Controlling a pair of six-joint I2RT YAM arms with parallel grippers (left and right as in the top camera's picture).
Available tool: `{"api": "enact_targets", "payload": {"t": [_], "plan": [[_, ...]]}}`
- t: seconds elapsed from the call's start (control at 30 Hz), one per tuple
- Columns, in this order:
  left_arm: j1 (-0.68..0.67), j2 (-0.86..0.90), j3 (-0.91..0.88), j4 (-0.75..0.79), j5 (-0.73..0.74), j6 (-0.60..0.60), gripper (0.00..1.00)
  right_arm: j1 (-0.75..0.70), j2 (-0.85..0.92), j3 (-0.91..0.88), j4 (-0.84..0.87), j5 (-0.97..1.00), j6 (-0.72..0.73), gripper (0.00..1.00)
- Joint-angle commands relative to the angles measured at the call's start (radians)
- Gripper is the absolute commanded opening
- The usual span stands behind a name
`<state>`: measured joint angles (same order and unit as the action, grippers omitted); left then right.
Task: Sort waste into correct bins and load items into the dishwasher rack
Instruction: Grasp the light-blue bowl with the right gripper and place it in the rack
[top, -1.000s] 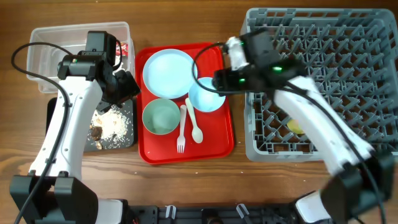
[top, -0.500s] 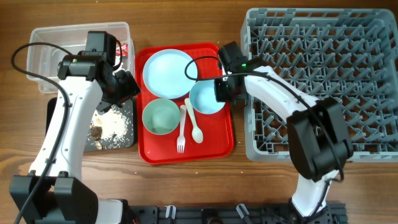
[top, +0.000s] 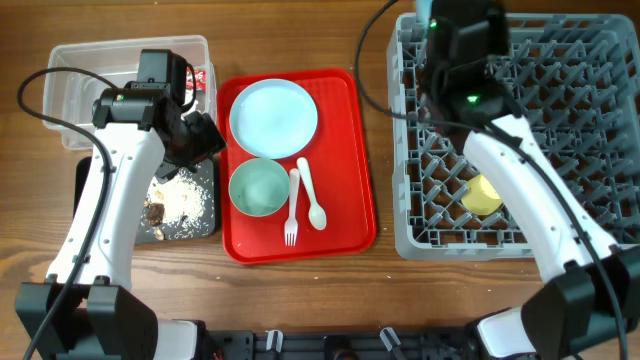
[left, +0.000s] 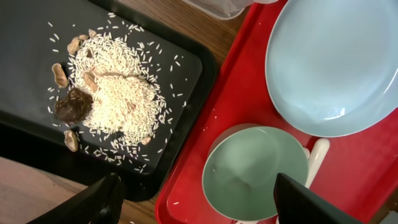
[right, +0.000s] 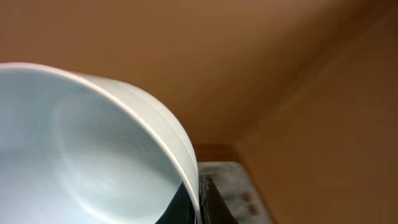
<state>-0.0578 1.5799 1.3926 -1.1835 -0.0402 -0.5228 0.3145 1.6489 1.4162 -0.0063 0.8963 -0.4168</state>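
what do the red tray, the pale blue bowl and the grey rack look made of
Flat red serving tray: likely hard plastic, smooth with a slight sheen.
Pale blue bowl: probably plastic or melamine, thin even rim, soft satin surface; ceramic not ruled out.
Large grey dishwasher rack: moulded plastic, matte, one-piece grid of pegs.

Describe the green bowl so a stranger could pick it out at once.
Find the red tray in the middle of the table. On its left half, nearer the robot than the blue plate and left of the white fork, sits the bowl. It is the only deep, pale green dish there; the plate is flat and blue.
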Motion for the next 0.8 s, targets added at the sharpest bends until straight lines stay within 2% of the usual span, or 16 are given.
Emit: {"api": "enact_targets", "payload": {"t": [0.0, 0.1, 0.23, 0.37, 0.47, 0.63, 0.77], "plan": [[0.005, -0.021, 0.003, 0.001, -0.013, -0.016, 0.78, -0.022, 0.128, 0.010, 0.195, 0.237, -0.171, 0.04], [0.005, -0.021, 0.003, 0.001, -0.013, -0.016, 0.78, -0.022, 0.252, 0.010, 0.296, 0.325, -0.155, 0.04], [0.005, -0.021, 0.003, 0.001, -0.013, -0.016, 0.78, -0.016, 0.375, 0.010, 0.298, 0.349, -0.126, 0.04], [0.005, -0.021, 0.003, 0.002, -0.013, -0.016, 0.79, 0.000, 0.417, 0.010, 0.292, 0.340, -0.072, 0.04], [0.005, -0.021, 0.003, 0.002, -0.013, -0.016, 0.78, 0.009, 0.423, -0.004, 0.255, 0.336, -0.042, 0.04], [0.005, -0.021, 0.003, 0.001, -0.013, -0.016, 0.79, 0.025, 0.423, -0.005, 0.005, 0.247, 0.191, 0.04], [0.005, -0.021, 0.003, 0.002, -0.013, -0.016, 0.79, 0.051, 0.423, -0.005, -0.015, 0.258, 0.205, 0.04]]}}
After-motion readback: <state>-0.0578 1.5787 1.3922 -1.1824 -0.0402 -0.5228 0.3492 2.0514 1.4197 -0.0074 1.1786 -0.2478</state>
